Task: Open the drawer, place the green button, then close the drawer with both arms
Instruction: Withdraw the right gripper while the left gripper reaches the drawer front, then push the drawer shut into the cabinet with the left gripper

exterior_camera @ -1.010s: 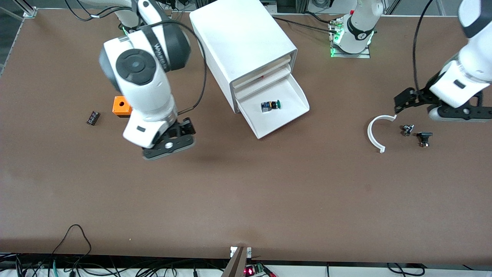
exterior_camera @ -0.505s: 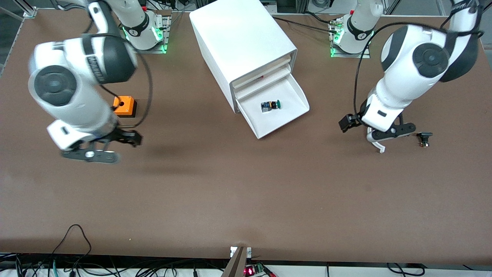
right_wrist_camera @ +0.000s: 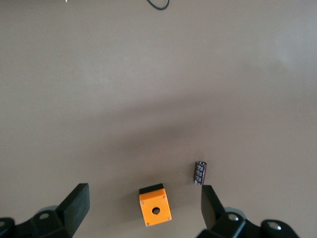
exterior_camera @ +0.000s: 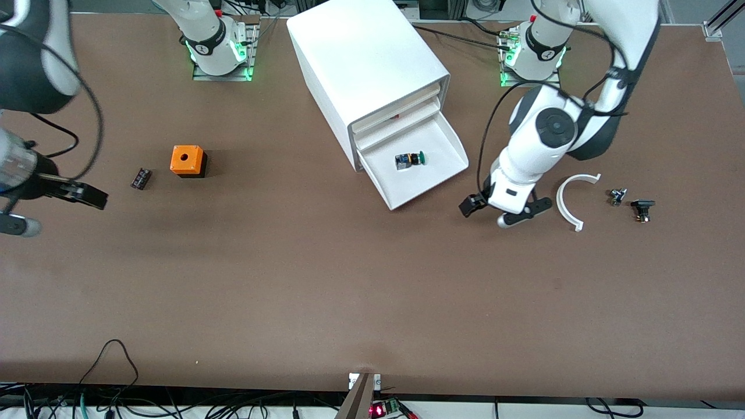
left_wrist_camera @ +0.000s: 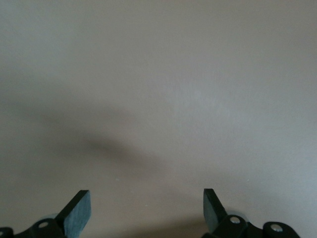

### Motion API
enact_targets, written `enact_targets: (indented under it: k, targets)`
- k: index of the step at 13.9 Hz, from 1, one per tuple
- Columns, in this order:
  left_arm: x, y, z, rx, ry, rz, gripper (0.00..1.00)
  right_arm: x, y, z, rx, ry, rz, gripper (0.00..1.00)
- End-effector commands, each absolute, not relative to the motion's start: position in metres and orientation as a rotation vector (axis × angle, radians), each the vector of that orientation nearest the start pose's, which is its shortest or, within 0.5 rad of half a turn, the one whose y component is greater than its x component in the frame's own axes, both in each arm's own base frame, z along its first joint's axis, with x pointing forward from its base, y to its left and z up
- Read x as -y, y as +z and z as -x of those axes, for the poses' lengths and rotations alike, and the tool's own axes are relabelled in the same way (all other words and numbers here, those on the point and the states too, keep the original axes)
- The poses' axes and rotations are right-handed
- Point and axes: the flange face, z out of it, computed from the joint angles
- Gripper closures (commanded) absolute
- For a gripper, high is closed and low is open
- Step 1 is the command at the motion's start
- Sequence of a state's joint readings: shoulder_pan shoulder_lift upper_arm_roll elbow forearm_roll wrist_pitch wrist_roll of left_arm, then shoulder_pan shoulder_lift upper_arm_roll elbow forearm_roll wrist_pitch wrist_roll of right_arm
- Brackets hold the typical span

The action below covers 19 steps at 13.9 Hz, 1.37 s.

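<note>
The drawer [exterior_camera: 433, 139] is the bottom one of the white cabinet [exterior_camera: 366, 64] and stands pulled open. The button [exterior_camera: 410, 159], with a green cap and a black body, lies on its side in the drawer. My left gripper [exterior_camera: 505, 214] hangs over bare table beside the drawer's open front, toward the left arm's end. In the left wrist view it [left_wrist_camera: 147, 208] is open and empty over bare brown table. My right gripper [exterior_camera: 16, 224] is over bare table at the right arm's end. In the right wrist view it [right_wrist_camera: 143, 194] is open and empty.
An orange cube with a hole [exterior_camera: 187, 160] [right_wrist_camera: 155, 210] and a small black part [exterior_camera: 140, 178] [right_wrist_camera: 200, 172] lie toward the right arm's end. A white curved strip [exterior_camera: 573, 201] and two small dark parts [exterior_camera: 617, 196] [exterior_camera: 642, 209] lie toward the left arm's end.
My right arm has swung away from the drawer to its end of the table. My left arm has swung in from its end toward the drawer's front. The drawer and button have not moved.
</note>
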<state>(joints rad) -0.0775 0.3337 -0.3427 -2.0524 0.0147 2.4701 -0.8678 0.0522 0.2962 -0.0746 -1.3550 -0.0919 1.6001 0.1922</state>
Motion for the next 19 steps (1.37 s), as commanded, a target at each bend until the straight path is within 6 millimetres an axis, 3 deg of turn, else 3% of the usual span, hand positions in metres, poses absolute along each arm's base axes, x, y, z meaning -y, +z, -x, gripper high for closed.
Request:
enact_targets:
  k: [1,3,6,9,13,17,19]
  targets:
    - [0.254,0.249,-0.544,0.755,0.028,3.183,0.0,0.038,0.552,-0.626,-0.19,0.126,3.191,0.0]
    - [0.267,0.235,-0.528,0.747,0.094,3.18,0.0,0.039,0.554,-0.611,-0.088,0.133,3.187,0.0]
    - [0.28,0.226,-0.512,0.937,0.246,3.187,0.0,0.041,0.548,-0.587,-0.092,0.155,3.178,0.0]
    - [0.292,0.22,-0.49,0.888,0.284,3.178,0.0,0.04,0.548,-0.566,-0.084,0.095,3.177,0.0]
    - [0.316,0.21,-0.45,0.767,0.35,3.173,0.0,0.039,0.548,-0.564,-0.067,0.093,3.178,0.0]
    - [0.35,0.233,-0.416,0.6,0.395,3.195,0.0,0.038,0.549,-0.562,-0.062,0.075,3.176,0.0]
    - [0.355,0.236,-0.407,0.563,0.394,3.199,0.0,0.039,0.549,-0.562,-0.059,0.073,3.178,0.0]
